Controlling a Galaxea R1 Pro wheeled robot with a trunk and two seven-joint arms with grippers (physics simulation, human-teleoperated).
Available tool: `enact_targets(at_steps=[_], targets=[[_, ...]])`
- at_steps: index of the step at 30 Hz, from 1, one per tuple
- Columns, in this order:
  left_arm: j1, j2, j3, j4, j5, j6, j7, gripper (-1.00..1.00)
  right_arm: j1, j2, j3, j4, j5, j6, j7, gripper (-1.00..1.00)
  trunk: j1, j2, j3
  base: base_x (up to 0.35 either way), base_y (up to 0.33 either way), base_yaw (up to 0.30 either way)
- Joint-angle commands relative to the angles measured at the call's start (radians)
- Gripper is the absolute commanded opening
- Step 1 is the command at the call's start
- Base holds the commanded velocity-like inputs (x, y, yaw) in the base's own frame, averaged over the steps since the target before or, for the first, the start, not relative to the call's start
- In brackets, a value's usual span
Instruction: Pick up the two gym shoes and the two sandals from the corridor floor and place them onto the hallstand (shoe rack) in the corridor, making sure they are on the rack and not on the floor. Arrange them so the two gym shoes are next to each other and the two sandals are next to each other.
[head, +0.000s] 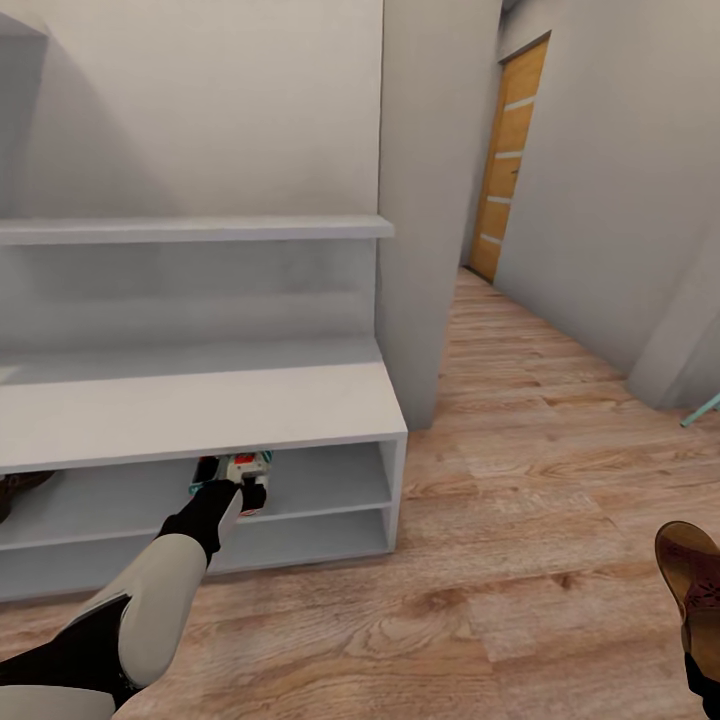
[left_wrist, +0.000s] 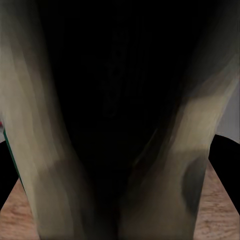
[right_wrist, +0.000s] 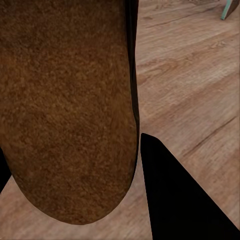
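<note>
Reaching under the bench top of the hallstand, the left pincer holds a gym shoe at the mouth of the upper open shelf, heel end facing outward. In the left wrist view, pale shoe fabric presses close between the fingers. The right pincer holds a brown sandal low at the right, over the corridor floor. The rack lies well to the sandal's left, so the left arm is nearer.
</note>
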Motion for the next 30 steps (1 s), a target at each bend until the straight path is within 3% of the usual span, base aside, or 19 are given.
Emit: enact_targets(at_steps=[1,9,14,18,26,30], targets=[[0.000,0.000,0.004,-0.002,-0.001,0.004,0.001,-1.00,-0.001,0.001,-0.008,0.001,0.001,-0.002,0.011,-1.00,0.000,0.000,-0.001,0.040,0.000,0.000],[0.000,0.002,0.004,-0.003,-0.001,0.005,0.001,-1.00,-0.001,0.001,-0.006,0.001,0.001,-0.002,0.011,-1.00,0.000,0.000,-0.001,0.009,0.000,0.000],[0.000,0.002,0.005,-0.003,-0.001,0.004,0.001,-1.00,-0.001,0.002,-0.006,0.001,0.001,-0.002,0.011,-1.00,0.019,-0.035,-0.019,0.000,0.000,0.000],[-0.001,0.002,0.005,-0.003,-0.001,0.004,0.001,-1.00,-0.001,0.002,-0.006,0.001,0.001,-0.002,0.011,-1.00,0.020,-0.036,-0.032,0.000,0.000,0.000],[-0.001,0.002,0.006,-0.003,-0.001,0.004,0.001,-1.00,-0.001,0.002,-0.006,0.001,0.001,-0.002,0.011,-1.00,0.020,-0.036,-0.035,0.000,0.000,0.000],[-0.001,0.002,0.007,-0.003,-0.001,0.004,0.001,-1.00,-0.001,0.002,-0.006,0.001,0.001,-0.002,0.011,-1.00,0.022,-0.037,-0.051,0.000,0.000,0.000]])
